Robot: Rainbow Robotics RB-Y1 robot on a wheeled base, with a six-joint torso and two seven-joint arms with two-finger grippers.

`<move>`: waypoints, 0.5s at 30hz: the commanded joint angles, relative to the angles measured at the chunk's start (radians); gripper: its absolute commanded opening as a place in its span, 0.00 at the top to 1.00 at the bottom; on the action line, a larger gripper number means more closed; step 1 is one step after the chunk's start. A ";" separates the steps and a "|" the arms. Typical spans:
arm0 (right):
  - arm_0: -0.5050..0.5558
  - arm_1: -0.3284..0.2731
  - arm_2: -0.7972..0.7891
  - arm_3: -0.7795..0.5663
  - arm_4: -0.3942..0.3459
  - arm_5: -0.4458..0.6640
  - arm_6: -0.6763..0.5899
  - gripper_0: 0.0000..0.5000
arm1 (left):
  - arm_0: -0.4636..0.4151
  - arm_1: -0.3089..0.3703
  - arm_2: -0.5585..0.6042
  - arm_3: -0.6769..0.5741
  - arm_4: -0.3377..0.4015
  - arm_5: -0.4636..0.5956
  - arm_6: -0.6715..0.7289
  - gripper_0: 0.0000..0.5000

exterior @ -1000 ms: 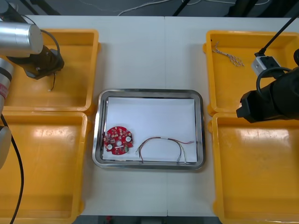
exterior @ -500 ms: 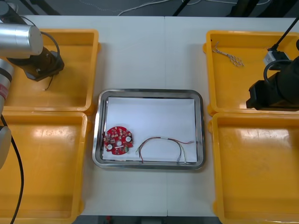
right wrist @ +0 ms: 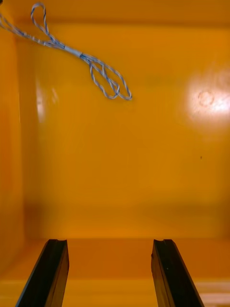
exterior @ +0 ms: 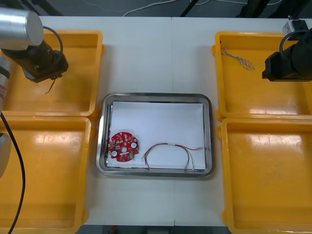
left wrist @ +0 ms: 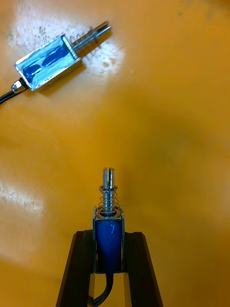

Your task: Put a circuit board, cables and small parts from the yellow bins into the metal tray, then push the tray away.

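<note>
My left gripper (left wrist: 109, 254) is shut on a small metal part (left wrist: 109, 225), a blue body with a spring and a pin, held above the floor of the far left yellow bin (exterior: 78, 97). A thin black lead (exterior: 50, 87) hangs below that gripper (exterior: 51, 75). A second small metal part (left wrist: 52, 60) lies on the bin floor beyond it. My right gripper (right wrist: 110, 271) is open over the far right yellow bin (exterior: 243, 97), short of the twisted blue and white cable (right wrist: 91, 62) (exterior: 239, 58). The metal tray (exterior: 155, 97) holds a red circuit board (exterior: 123, 146) and a cable (exterior: 170, 152).
The near left bin (exterior: 44, 185) and the near right bin (exterior: 268, 180) flank the tray. Bare table lies beyond the tray, between the two far bins. The right arm (exterior: 290, 61) hangs over the far right bin's outer side.
The right arm has moved toward the table's far edge, from the seam between the right bins to over the far right bin. The left gripper shifted slightly with its part.
</note>
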 commanded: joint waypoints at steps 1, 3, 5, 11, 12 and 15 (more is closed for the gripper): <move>-0.064 0.031 -0.026 0.071 0.051 -0.109 0.094 0.00 | 0.031 0.012 0.031 -0.176 0.008 0.123 -0.086 1.00; -0.081 0.040 -0.026 0.114 0.055 -0.154 0.125 0.00 | 0.054 0.012 0.033 -0.243 0.009 0.173 -0.083 1.00; -0.090 0.045 -0.026 0.138 0.055 -0.178 0.140 0.00 | 0.066 0.012 0.031 -0.280 0.009 0.202 -0.081 1.00; -0.160 0.059 0.052 0.304 0.080 -0.350 0.162 0.00 | 0.115 0.014 0.033 -0.474 0.031 0.368 -0.064 1.00; -0.171 0.063 0.067 0.335 0.091 -0.379 0.160 0.00 | 0.126 0.014 0.031 -0.506 0.035 0.391 -0.061 1.00; -0.188 0.085 0.081 0.404 0.101 -0.448 0.166 0.00 | 0.147 0.014 0.031 -0.567 0.057 0.431 -0.050 1.00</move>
